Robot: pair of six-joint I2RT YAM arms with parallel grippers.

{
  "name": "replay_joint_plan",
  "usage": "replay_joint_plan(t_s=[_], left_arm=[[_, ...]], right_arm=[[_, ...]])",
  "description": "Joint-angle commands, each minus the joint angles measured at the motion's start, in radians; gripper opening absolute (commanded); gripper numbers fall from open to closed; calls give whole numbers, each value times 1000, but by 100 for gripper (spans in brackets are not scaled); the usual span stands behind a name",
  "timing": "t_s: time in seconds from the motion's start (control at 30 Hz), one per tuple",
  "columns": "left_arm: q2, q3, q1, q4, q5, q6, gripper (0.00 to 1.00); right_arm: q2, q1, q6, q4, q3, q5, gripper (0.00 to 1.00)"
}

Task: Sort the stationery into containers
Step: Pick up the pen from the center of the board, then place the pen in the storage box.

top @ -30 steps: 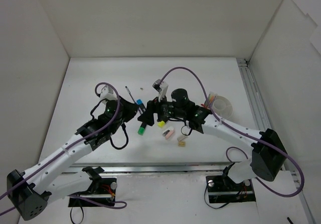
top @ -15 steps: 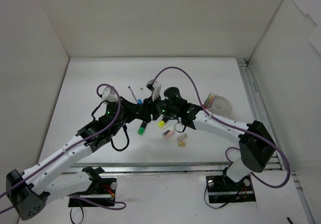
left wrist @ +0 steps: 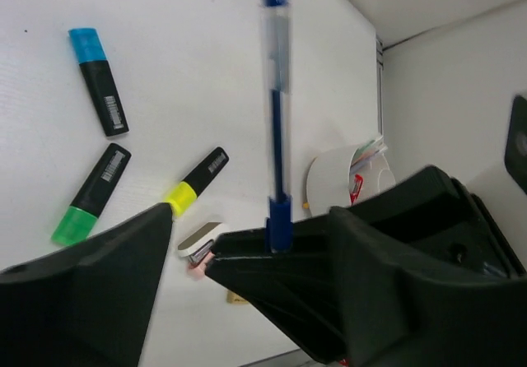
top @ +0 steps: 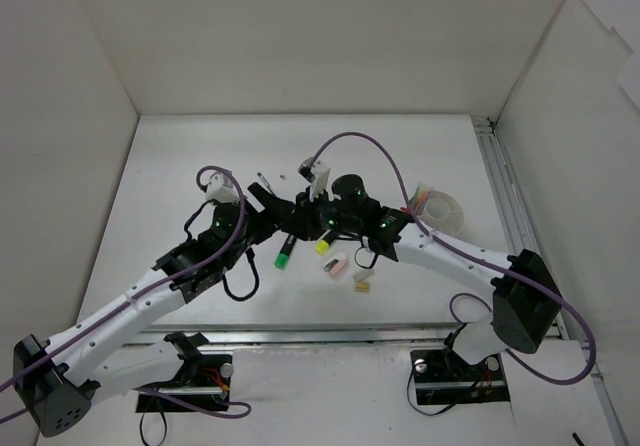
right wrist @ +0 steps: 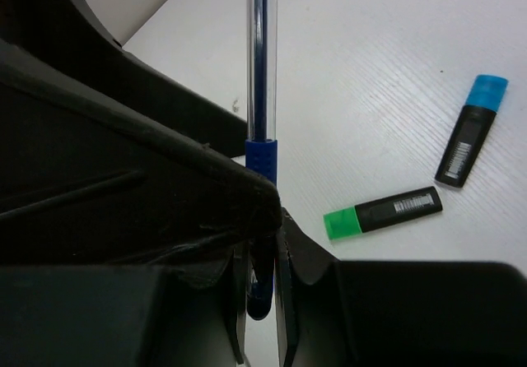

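Both arms meet over the middle of the counter (top: 170,166). The right end effector (right wrist: 272,235) is pressed together on the lower end of a blue pen (left wrist: 276,120), which stands nearly upright above the counter with its back end pointing up. The left end effector (top: 272,206) sits directly against the right one. Its jaws are spread, one finger (left wrist: 90,293) stands apart from the pen, and no grip by this side is visible. The overhead view does not resolve the pen itself between the two black heads.

On the counter below lie three black highlighters. One has a blue end (left wrist: 99,79), one a green end (top: 284,257) and one a yellow end (top: 323,246). The green and yellow ones lie near each other, and the blue one is set farther back. A pink eraser (top: 336,265) lies just beside the yellow highlighter on the near side, with a tan eraser (top: 362,284) a little nearer the arm bases. The held pen (top: 262,179) sticks out above the counter behind the end effectors.

The white round tub (top: 462,218) stands well to the right of the loose items, beside the right arm. A few coloured pieces show at its edge, but they are too small to name.
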Motion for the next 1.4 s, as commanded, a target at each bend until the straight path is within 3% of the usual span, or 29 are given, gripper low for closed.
replay_joint_plan(t_s=[0.0,0.07,0.1,0.23,0.37,0.43,0.67,0.83,1.03,1.37], left_arm=[[0,33,-11,43,41,76,77],[-2,37,-11,26,41,105,96],[-5,37,-11,12,33,110,99],[-46,33,-11,-17,-7,150,100],[-130,8,-11,-54,-80,194,100],[-164,-1,14,-66,-117,211,100],[-173,-12,80,-114,-136,213,100],[-127,-7,136,-91,-60,239,100],[-87,-13,207,-66,12,239,100],[-68,-33,302,-29,130,270,100]], right_arm=[[-112,3,-18,-72,49,70,0],[-146,-1,-26,-203,67,143,0],[-166,-1,-30,-241,73,171,0],[-184,-81,-20,-529,140,180,0],[-183,-187,-53,-976,236,208,0],[-187,-228,-20,-1116,269,226,0],[-227,-400,164,-1328,268,-57,0],[-221,-498,152,-1629,384,97,0],[-192,-618,126,-1786,394,44,0],[-97,-812,56,-1778,420,85,0]])
